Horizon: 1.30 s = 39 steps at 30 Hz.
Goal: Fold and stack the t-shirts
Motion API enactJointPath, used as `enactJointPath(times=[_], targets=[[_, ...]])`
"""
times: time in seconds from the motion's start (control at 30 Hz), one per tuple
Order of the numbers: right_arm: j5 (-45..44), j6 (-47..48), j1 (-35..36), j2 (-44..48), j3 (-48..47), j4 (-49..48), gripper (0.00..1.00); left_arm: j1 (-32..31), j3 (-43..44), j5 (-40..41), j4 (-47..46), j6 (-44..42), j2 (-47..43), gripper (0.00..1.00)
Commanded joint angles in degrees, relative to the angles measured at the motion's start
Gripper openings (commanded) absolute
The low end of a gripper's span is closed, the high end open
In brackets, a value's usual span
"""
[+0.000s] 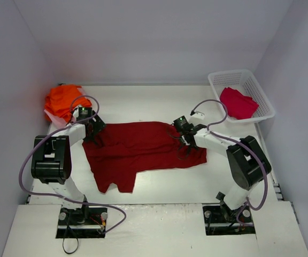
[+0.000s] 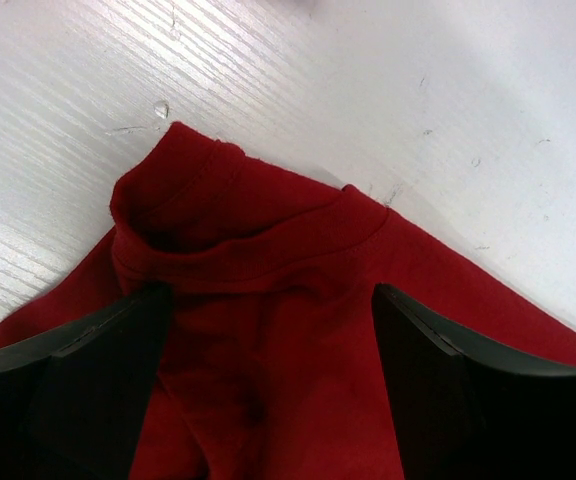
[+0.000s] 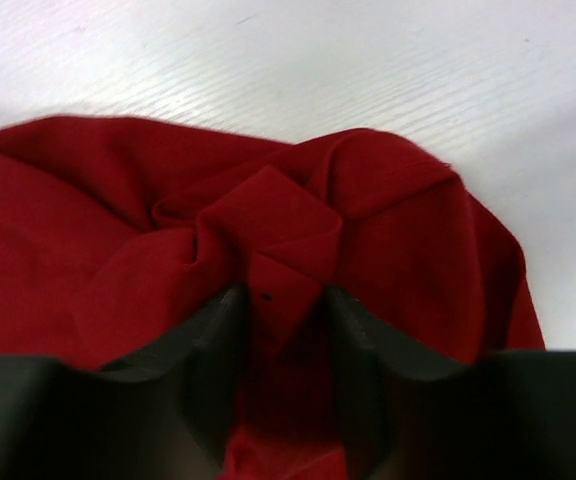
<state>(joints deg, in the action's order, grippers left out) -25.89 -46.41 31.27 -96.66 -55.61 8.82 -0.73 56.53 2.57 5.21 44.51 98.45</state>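
Observation:
A large dark red t-shirt (image 1: 143, 147) lies spread on the white table, one sleeve pointing toward the near edge. My left gripper (image 1: 92, 130) hovers over its far-left corner. In the left wrist view that gripper (image 2: 270, 300) is open, its fingers wide apart either side of the ribbed hem (image 2: 258, 230). My right gripper (image 1: 179, 132) is at the shirt's far-right corner. In the right wrist view its fingers (image 3: 213, 330) pinch a puckered fold of the red cloth (image 3: 278, 225), and the gripper (image 3: 283, 300) is closing on it.
Bright orange t-shirts (image 1: 63, 101) sit in a heap at the far-left corner. A white lattice basket (image 1: 218, 80) at the far right holds a crimson t-shirt (image 1: 238, 103). White walls enclose the table on three sides.

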Motion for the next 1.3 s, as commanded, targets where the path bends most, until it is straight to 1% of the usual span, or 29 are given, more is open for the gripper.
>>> enactJointPath(times=[0.0,0.03,0.07,0.2,0.27,0.43,0.57,0.7,0.8,1.1,1.2,1.27], targets=[[-1.09,-1.57,0.64,0.86,-1.08,-0.82,0.28,-0.15,-0.37,0.07,-0.47,-0.3,-1.77,0.76],[-1.18,-1.58,0.64,0.77,-0.9,-0.82,0.18,-0.15,-0.81,0.07,-0.64,-0.39,-1.95,0.76],[-1.44,-1.58,0.64,0.77,-0.72,-0.82,0.0,-0.15,-0.98,0.16,-0.64,-0.56,-2.04,0.76],[-5.56,0.61,-0.06,1.65,-1.86,1.28,0.0,-0.15,-1.42,0.42,-0.38,-0.92,-2.48,0.76],[-7.15,2.2,-1.38,2.44,-4.32,2.16,0.0,-0.15,-1.77,0.42,-0.55,-0.92,-2.65,0.76],[-12.42,9.92,-4.37,2.97,-10.64,3.75,0.0,-0.15,-2.57,0.42,-1.34,-0.74,-2.39,0.76],[-13.31,14.24,-7.53,2.53,-16.09,3.84,0.0,-0.15,-3.18,0.6,-1.43,-1.0,-2.04,0.76],[-14.54,17.93,-8.24,0.69,-20.14,2.88,0.0,-0.15,-3.53,0.68,-1.87,-1.0,-1.78,0.76],[-13.4,21.0,-8.24,0.25,-21.29,0.24,0.0,-0.15,-3.62,0.86,-1.96,-1.0,-1.51,0.76],[-8.48,26.54,-8.24,0.33,-19.88,-7.93,0.0,-0.15,-4.24,1.12,-2.4,-1.27,-0.72,0.76],[-7.25,29.36,-8.24,0.25,-21.28,-11.1,0.0,-0.15,-4.41,1.12,-2.66,-1.27,-0.46,0.76],[-6.63,31.2,-8.24,-0.28,-23.83,-12.59,0.0,-0.15,-4.68,1.12,-2.84,-1.1,-0.37,0.76]])
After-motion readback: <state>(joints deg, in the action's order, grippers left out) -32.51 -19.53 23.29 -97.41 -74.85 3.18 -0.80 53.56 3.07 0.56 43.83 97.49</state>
